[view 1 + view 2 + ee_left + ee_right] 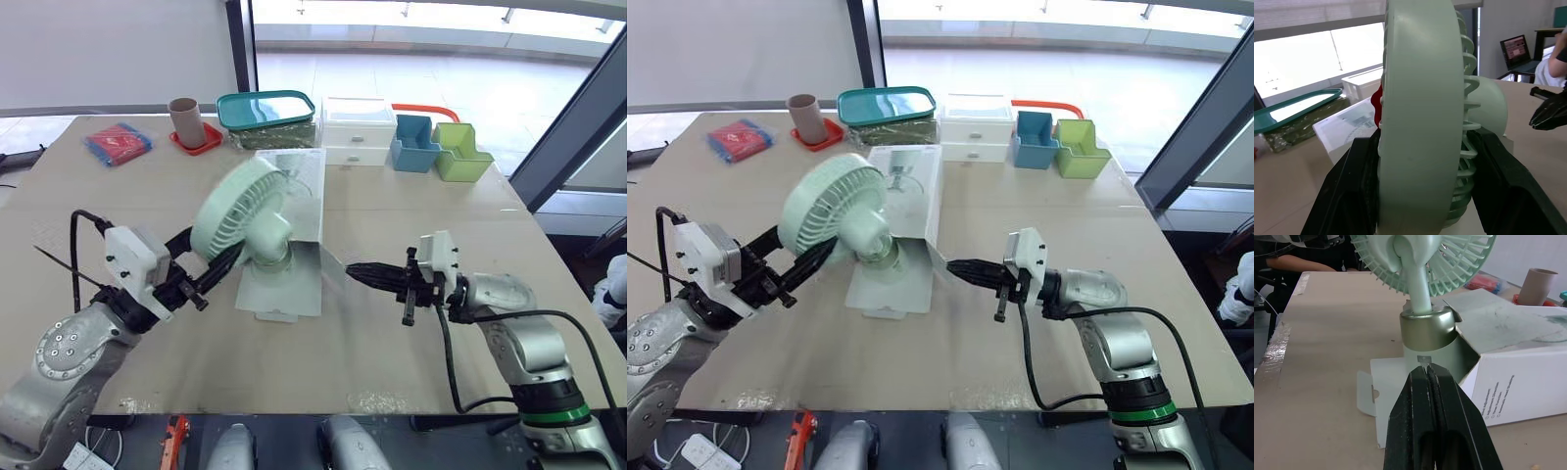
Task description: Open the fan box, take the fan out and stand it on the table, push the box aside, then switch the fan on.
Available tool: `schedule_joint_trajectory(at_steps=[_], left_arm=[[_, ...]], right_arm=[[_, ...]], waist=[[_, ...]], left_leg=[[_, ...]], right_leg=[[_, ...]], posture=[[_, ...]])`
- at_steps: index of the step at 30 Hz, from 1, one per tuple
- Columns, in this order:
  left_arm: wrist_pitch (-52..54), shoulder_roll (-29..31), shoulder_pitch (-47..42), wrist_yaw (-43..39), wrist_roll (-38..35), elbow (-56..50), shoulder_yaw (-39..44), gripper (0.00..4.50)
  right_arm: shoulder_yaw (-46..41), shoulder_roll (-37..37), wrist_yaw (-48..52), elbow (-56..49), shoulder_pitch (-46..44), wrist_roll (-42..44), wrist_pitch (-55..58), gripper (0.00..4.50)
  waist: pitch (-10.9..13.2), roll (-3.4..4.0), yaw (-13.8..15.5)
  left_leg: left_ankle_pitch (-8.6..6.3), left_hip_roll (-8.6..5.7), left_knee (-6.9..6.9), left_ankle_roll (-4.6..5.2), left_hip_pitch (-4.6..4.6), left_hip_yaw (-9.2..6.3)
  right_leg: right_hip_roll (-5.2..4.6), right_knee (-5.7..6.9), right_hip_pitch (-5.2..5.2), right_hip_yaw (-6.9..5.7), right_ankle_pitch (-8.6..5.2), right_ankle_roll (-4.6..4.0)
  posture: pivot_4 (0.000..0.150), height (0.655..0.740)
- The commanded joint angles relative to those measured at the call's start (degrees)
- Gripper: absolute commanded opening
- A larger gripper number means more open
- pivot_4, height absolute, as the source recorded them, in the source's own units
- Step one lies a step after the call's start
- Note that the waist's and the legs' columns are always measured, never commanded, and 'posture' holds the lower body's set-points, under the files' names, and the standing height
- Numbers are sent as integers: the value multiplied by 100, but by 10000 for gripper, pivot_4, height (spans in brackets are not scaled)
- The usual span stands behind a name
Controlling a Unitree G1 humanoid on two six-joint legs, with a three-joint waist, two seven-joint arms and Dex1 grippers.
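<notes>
The pale green fan [240,211] leans toward my left, its round base [1427,330] at the open mouth of the white fan box [294,174]. The box lies on its side mid-table with its flaps [284,286] spread toward me. My left gripper [217,262] is shut on the fan's head, one black finger [1352,196] on each face of the grille rim. My right gripper [351,272] is shut, its tips at the edge of the box's right flap, pointing at the fan's base [1425,372]. I cannot tell whether it pinches the flap.
Along the table's far side stand a red packet [118,143], a brown cup [184,119] on a red coaster, a teal-lidded container [266,110], white drawers [358,129], and blue [413,144] and green bins [460,152]. Bare tabletop [323,362] lies in front of the box.
</notes>
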Motion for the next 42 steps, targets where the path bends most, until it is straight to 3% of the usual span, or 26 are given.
schedule_joint_trajectory(at_steps=[1, 12, 21, 26, 30, 31, 34, 35, 36, 40, 42], left_arm=[[185, -116, 88, 398, 268, -363, 367, 19693], [703, -476, 124, 937, 447, -1095, 444, 19693], [1715, -458, -245, 2019, 778, -1217, 1281, 19693], [1983, -438, -445, 2082, 654, -1341, 1542, 19693], [2147, -482, -390, 2118, 589, -1356, 1822, 19665], [2176, -470, -361, 2106, 627, -1371, 1888, 19665], [2322, -509, -319, 2219, 723, -1313, 2107, 19665], [2391, -525, -318, 2285, 767, -1252, 2205, 19665], [2391, -502, -322, 2299, 852, -1209, 2270, 19665], [2401, -464, -385, 2211, 913, -1088, 2420, 19665], [2345, -470, -434, 2134, 940, -1028, 2437, 19665]], right_arm=[[-37, 61, -3, 5, -145, -18, -148, 0], [27, 215, -51, 184, -284, -141, -246, 0], [109, 336, -33, 254, -342, -208, -282, 0], [110, 450, 6, 315, -456, -52, -149, 0], [109, 478, 23, 335, -544, 50, 10, 7680], [112, 490, 24, 340, -554, 43, -10, 12252], [148, 501, 78, 344, -563, 79, 34, 20331], [153, 509, 83, 347, -564, 71, 15, 26222], [151, 515, 84, 346, -563, 76, 16, 27913], [170, 550, 97, 407, -585, 24, -50, 43651], [200, 563, 120, 445, -604, -19, -85, 43651]], waist=[[-1, -1, 0], [0, -2, 6], [0, -3, 1], [1, -6, 19], [2, -6, 10], [2, -6, 11], [2, -7, 11], [2, -7, 11], [2, -7, 11], [2, -9, 11], [2, -11, 12]], left_leg=[[0, 0, 0, 0, -1, -2], [0, -2, 1, -1, -3, -1], [0, -1, 1, -1, -3, -2], [0, -6, 1, -2, -13, -9], [0, -4, 0, -3, -12, -8], [0, -4, 0, -3, -13, -11], [0, -4, 0, -3, -13, -11], [0, -5, 0, -3, -13, -11], [0, -5, 0, -3, -13, -11], [0, -5, 0, -3, -13, -12], [0, -5, 0, -4, -14, -12]], right_leg=[[1, 0, 0, -2, 0, 0], [0, 0, 0, 0, 0, 0], [0, 0, -1, 0, 1, -1], [-4, -1, -3, -6, 0, 1], [-2, -1, -5, -6, 1, -1], [-2, -1, -5, -9, 1, -1], [-3, -2, -5, -9, 1, -1], [-3, -2, -5, -9, 1, 0], [-3, -2, -5, -9, 1, 0], [-3, -2, -5, -10, 1, -1], [-4, -2, -5, -11, 1, 0]], posture=[[1500, 7400], [1500, 7400], [1500, 7400], [1500, 7400], [1500, 7400], [1500, 7400], [1500, 7400], [1500, 7400], [1500, 7400], [1500, 7400], [1500, 7400]])
